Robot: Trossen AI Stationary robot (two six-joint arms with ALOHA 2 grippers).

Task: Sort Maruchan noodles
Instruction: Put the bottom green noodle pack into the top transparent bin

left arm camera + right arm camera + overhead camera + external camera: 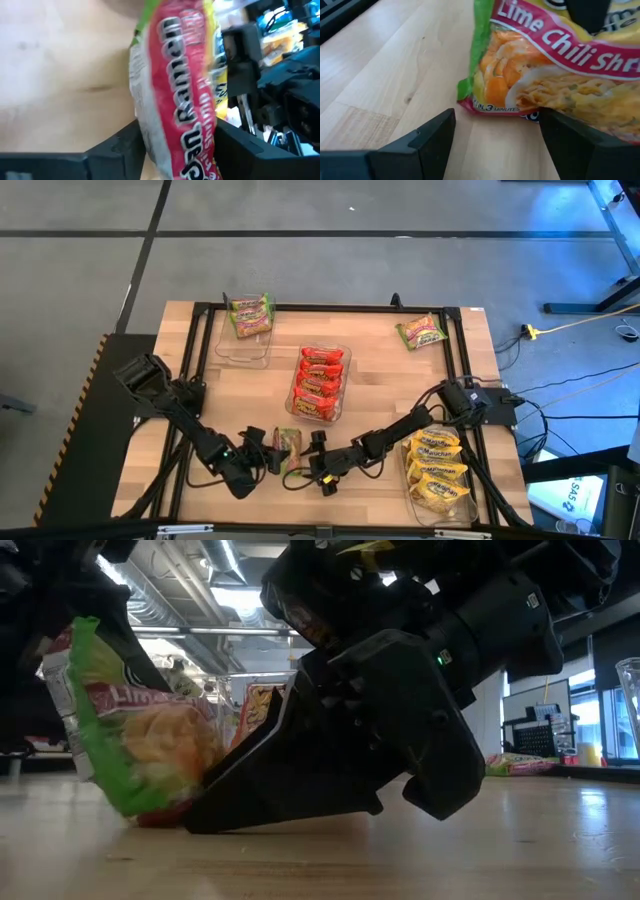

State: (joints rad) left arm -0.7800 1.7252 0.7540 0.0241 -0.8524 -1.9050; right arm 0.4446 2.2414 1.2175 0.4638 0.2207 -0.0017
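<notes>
One green packet (287,444), between left pincer (262,458) fingers

Green pkt (175,95) blurred, label cut off.

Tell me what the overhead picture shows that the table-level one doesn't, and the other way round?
Only the high view shows the sorting: red packets in the middle tray, yellow packets in the right tray, green packets in the far-left tray, and a loose packet. Only the low view shows the held packet standing on edge. Both show that packet between the left tool and right tool.
</notes>
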